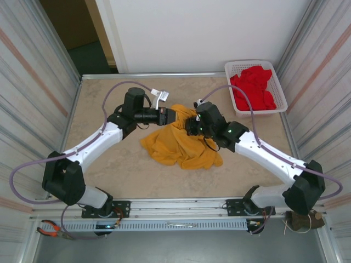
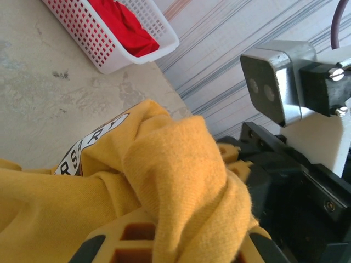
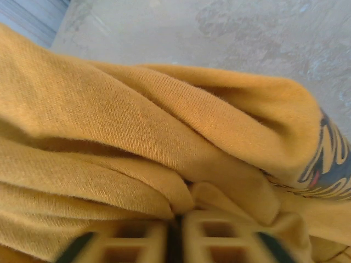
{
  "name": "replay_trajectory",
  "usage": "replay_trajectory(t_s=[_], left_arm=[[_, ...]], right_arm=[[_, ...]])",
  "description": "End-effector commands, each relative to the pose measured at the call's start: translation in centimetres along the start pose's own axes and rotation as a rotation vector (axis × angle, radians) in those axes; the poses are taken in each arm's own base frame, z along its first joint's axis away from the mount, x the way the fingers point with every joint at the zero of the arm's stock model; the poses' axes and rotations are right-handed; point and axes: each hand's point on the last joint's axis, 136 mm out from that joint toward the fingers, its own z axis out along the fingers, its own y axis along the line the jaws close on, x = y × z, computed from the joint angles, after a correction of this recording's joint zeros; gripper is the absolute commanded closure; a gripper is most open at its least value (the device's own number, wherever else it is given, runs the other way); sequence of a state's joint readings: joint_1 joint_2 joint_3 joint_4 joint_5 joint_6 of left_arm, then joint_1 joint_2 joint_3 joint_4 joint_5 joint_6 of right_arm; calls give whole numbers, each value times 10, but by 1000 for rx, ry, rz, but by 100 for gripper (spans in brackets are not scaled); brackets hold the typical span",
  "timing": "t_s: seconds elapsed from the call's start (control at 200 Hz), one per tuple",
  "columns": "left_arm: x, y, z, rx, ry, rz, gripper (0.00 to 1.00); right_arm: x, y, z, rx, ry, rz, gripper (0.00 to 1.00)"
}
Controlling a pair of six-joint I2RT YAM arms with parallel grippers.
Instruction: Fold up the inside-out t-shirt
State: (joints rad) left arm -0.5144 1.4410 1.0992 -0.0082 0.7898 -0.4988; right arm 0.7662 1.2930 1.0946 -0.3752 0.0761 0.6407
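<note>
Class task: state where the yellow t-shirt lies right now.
Top view: the yellow t-shirt lies crumpled at the table's centre, its far edge between the left end effector and right end effector.

The t-shirt [image 3: 164, 126] is matt, finely ribbed cloth.

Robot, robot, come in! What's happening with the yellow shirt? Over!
Copy: left jaws shut on t-shirt, right jaws too. Shirt crumpled, not folded. Far-corner basket well clear. Over.

1. White basket [image 1: 279, 90] — the landmark, resting on the beige table [image 1: 181, 181].
2. Red garments [image 1: 252, 87] — heaped inside the basket.
3. Red-handled pliers [image 1: 48, 228] — well apart from the basket, at the diagonally opposite near corner.
</note>
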Motion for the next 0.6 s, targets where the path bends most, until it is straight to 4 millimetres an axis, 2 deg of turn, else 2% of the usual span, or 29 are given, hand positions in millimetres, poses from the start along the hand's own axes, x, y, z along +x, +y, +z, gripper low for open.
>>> replay_trajectory(t_s=[0.0, 0.205, 0.25, 0.306, 0.331, 0.351, 0.426, 0.591], left_arm=[[4, 5, -10, -48, -12, 11, 100], [24, 52, -17, -175, -20, -52, 100], [27, 59, -17, -190, -19, -59, 88], [30, 61, -17, -196, -17, -62, 72], [31, 62, -17, -197, -15, -64, 67], [31, 62, -17, -197, -16, -65, 64], [28, 56, -22, -196, -31, -54, 50], [17, 31, -43, -247, -80, 38, 37]], right_arm=[[-24, 9, -24, -63, -58, -13, 100], [-43, 13, -86, -225, -155, 57, 100], [-44, 14, -93, -257, -163, 72, 100], [-41, 12, -90, -277, -153, 88, 100], [-39, 11, -88, -278, -149, 93, 100], [-40, 12, -96, -292, -165, 90, 100], [-33, 9, -88, -295, -151, 92, 100], [-20, 15, -77, -362, -123, 60, 100]])
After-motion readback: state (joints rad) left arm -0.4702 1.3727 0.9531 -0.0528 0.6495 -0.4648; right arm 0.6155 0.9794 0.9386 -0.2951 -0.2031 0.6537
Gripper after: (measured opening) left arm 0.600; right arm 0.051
